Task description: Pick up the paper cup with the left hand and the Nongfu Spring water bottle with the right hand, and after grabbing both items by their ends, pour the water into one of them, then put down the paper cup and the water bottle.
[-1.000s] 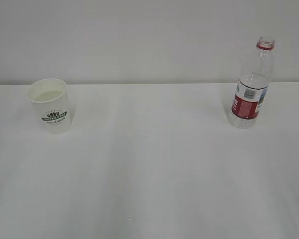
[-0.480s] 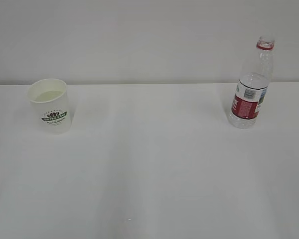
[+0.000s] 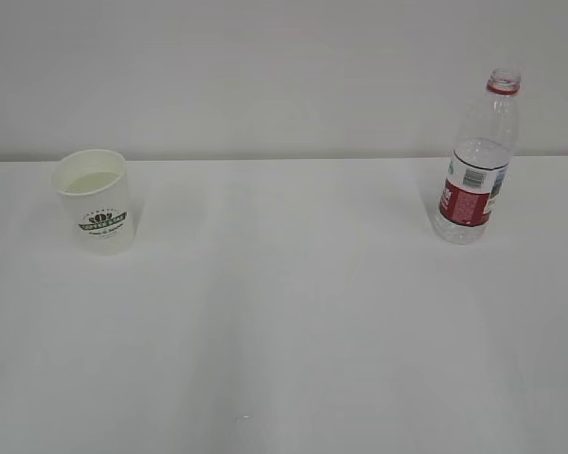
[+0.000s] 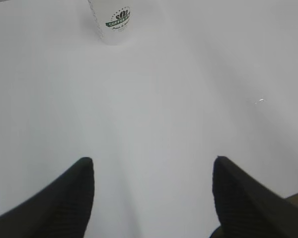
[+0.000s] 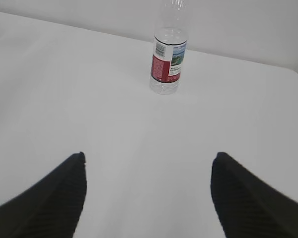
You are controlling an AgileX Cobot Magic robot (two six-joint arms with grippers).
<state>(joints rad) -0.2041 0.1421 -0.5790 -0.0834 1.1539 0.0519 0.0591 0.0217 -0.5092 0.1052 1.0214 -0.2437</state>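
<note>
White table [image 3: 284, 312], pale wall behind. Paper cup [image 3: 95, 200] upright near far-left edge, water [image 3: 92, 181] inside. Nongfu Spring water bottle [image 3: 477, 161] uncapped, far-right. Left hand [image 4: 151, 198], right hand [image 5: 146, 196] both spread, empty, well apart from targets. Risk: knock tips light cup, spills.

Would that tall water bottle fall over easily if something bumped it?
Probably. The water bottle is tall and narrow on a small base, and looks mostly empty, so likely light. Its thin clear wall would probably dent when squeezed. No cap shows, so leftover water could spill.
</note>
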